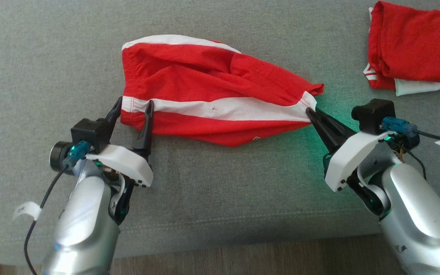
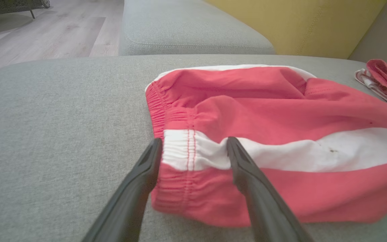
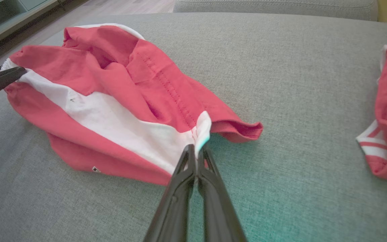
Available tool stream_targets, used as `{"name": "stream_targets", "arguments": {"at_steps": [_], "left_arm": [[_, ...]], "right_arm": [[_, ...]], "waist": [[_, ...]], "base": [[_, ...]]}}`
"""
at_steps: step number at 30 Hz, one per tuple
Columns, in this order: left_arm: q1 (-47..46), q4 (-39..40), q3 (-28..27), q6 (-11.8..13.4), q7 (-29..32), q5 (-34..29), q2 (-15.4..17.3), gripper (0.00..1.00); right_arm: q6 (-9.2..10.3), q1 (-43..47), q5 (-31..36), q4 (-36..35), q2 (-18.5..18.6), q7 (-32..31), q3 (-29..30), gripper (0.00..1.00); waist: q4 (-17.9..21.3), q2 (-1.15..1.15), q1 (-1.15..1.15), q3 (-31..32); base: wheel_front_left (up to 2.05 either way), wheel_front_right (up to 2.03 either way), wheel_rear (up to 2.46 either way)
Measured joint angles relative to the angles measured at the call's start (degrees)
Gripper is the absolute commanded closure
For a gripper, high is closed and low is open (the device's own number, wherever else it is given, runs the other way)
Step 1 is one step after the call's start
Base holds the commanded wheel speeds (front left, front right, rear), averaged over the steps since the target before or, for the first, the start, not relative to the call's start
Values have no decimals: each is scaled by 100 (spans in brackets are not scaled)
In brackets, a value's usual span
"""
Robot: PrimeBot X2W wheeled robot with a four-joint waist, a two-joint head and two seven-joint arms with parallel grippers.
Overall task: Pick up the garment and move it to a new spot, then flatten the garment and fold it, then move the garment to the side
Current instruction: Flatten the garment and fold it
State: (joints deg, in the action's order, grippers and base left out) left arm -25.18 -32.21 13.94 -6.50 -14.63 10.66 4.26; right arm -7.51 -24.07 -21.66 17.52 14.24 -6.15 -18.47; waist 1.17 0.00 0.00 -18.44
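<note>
Red-and-white shorts (image 1: pixel 204 84) crumpled on the grey cushion (image 1: pixel 224 191), long axis left to right. At the right end, right gripper (image 1: pixel 309 111) pinched shut on the white hem. At the left end, left gripper (image 1: pixel 135 101) spread wide astride the waistband's white stripe, clamping nothing. Likely needs only to close there.

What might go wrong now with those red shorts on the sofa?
The right jaws pinch only the tip of a hem corner of the shorts, so a tug might pull it free. The left jaws stand open around the waistband, holding nothing; lifting now would probably leave that end dragging on the sofa. The other red garment lies nearby and might get snagged.
</note>
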Motion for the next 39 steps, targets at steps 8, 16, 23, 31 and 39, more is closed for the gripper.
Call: {"name": "stream_targets", "arguments": {"at_steps": [8,16,23,31,39], "left_arm": [[-93,-105,3,29,0,10,19,0],[-92,-54,8,53,-1,55,24,0],[-91,-24,32,53,-1,110,23,4],[-88,-29,92,52,-1,143,24,0],[-88,-68,213,44,119,209,27,54]], "right_arm": [[0,-3,0,32,-13,0,21,100],[0,-4,0,102,-13,0,33,100],[0,-4,15,126,-11,0,64,100],[0,-4,59,142,-11,-3,80,100],[0,-7,58,137,-12,-19,75,100]], "waist": [[-13,0,0,3],[-52,0,0,78],[-104,0,0,131],[-145,0,0,161],[-143,0,0,146]], "base": [[0,0,0],[0,0,0],[0,0,0],[0,0,0],[0,0,0]]}}
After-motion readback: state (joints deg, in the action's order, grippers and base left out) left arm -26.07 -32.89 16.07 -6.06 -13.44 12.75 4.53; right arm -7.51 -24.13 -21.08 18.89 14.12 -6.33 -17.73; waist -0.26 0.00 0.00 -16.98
